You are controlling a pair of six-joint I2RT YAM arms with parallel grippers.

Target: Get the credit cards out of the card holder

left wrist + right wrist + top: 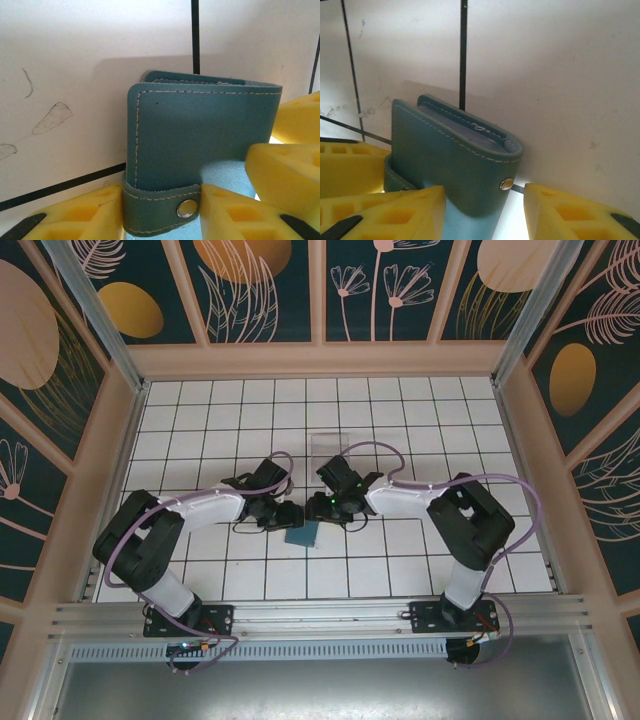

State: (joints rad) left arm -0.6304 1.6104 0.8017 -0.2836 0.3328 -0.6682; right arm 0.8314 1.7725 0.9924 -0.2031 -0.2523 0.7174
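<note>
The card holder (300,536) is a teal bifold wallet, folded shut, on the white tiles between both grippers. No credit cards show; they are hidden inside. In the left wrist view my left gripper (162,207) is shut on the closure strap (160,205), its yellow fingers (75,215) pressing both sides, and the strap's snap button (187,208) shows. My right gripper (485,212) is open astride the wallet's (450,160) other end. One of its pads (395,210) is against the leather, while the other pad (570,210) stands apart with a lit gap.
A clear plastic box (328,440) lies on the tiles just beyond the grippers. Both arms (200,510) (420,500) meet at the table's middle. Raised wooden walls (320,360) border the tiled floor, with open tiles on every side.
</note>
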